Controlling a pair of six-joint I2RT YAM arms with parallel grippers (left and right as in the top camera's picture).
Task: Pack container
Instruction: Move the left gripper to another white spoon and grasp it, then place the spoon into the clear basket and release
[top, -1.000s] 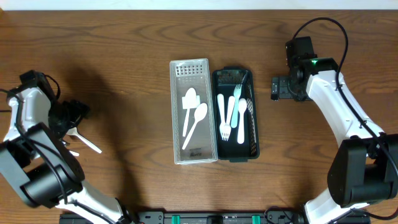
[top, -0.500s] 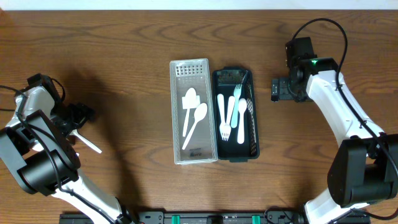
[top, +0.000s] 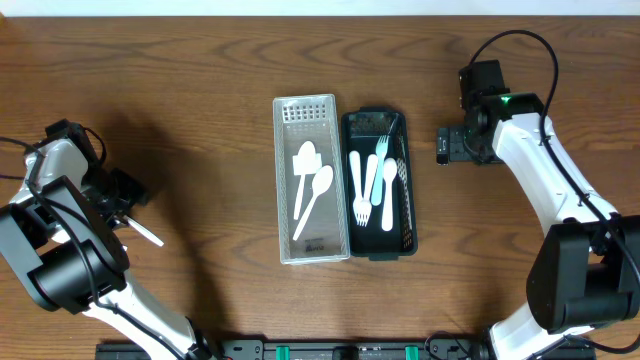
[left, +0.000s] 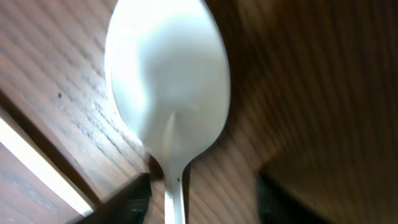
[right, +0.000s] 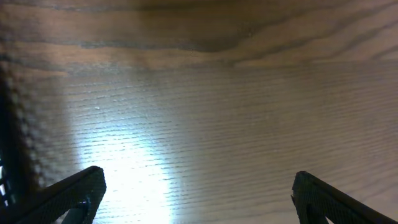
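Note:
A white plastic spoon (left: 166, 81) lies on the wooden table at the far left, its handle (top: 146, 233) pointing right and a little toward the table's front. My left gripper (top: 118, 196) is low over it. The handle runs between the two dark fingers (left: 132, 194), with gaps still showing on both sides. A clear tray (top: 305, 108) in the middle holds two white spoons (top: 312, 190). Beside it, a black tray (top: 378, 251) holds white and pale blue forks and a white spoon. My right gripper (top: 441, 143) hovers open over bare wood right of the black tray, nothing between its fingertips (right: 78, 186).
The two trays sit side by side, touching, at the table's centre. The right arm's cable loops above its wrist at the back right. Bare wood lies between the left gripper and the clear tray.
My left gripper's jaws have narrowed around the spoon handle, and the arm has shifted slightly toward the table's front. The right arm and both trays have not moved.

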